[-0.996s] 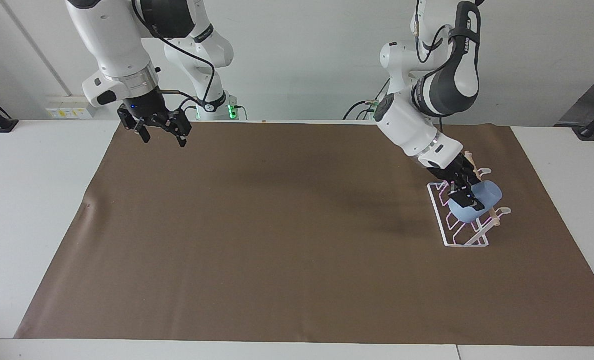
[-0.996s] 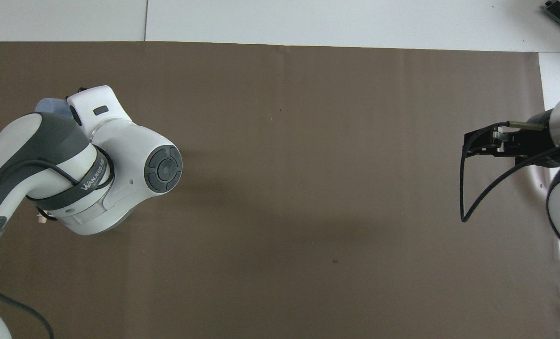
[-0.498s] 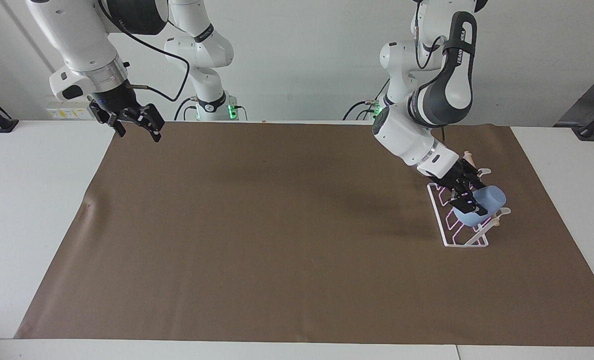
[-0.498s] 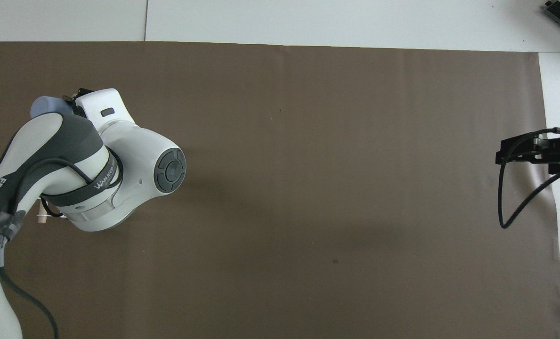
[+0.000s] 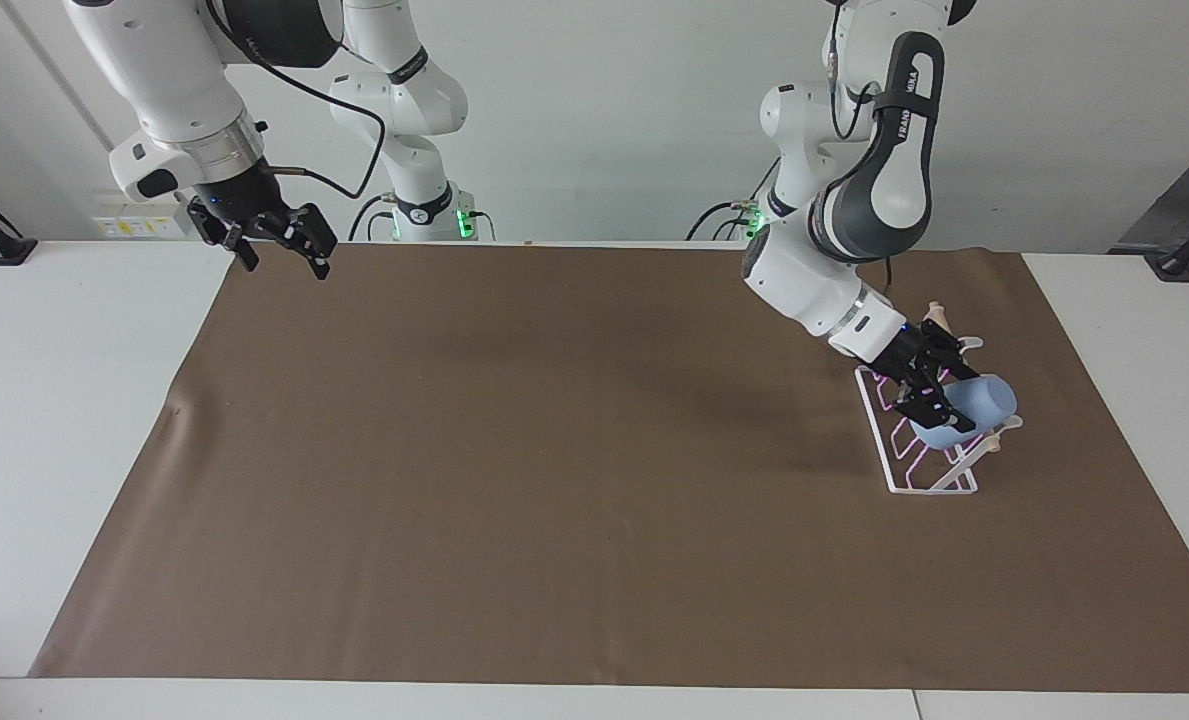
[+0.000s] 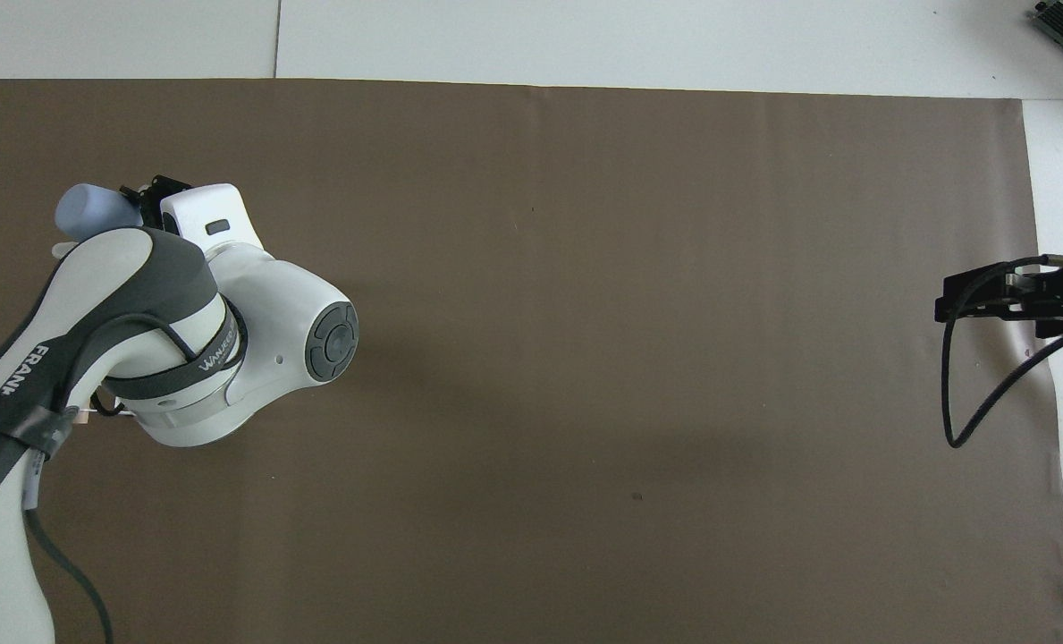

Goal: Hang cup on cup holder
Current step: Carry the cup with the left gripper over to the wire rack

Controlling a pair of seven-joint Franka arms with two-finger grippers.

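So the left gripper [image 5: 939, 392] is reaching down at a slant over the cup holder [image 5: 919, 440], fingers clamped on the cup [image 5: 976, 408], a little light blue tumbler that's held tilted by the white wire prongs. It's held lower by the rack than a second ago. The right gripper [image 5: 279, 238] has pulled back to the brown mat's [image 5: 554, 480] edge, fingers apart.

A plain white wall [image 5: 594, 120] runs along the robots' end of the room. The white table [image 5: 64, 420] carries a wide brown mat [image 5: 554, 480] over most of its top. A socket strip [image 5: 134, 226] sits low on the wall.
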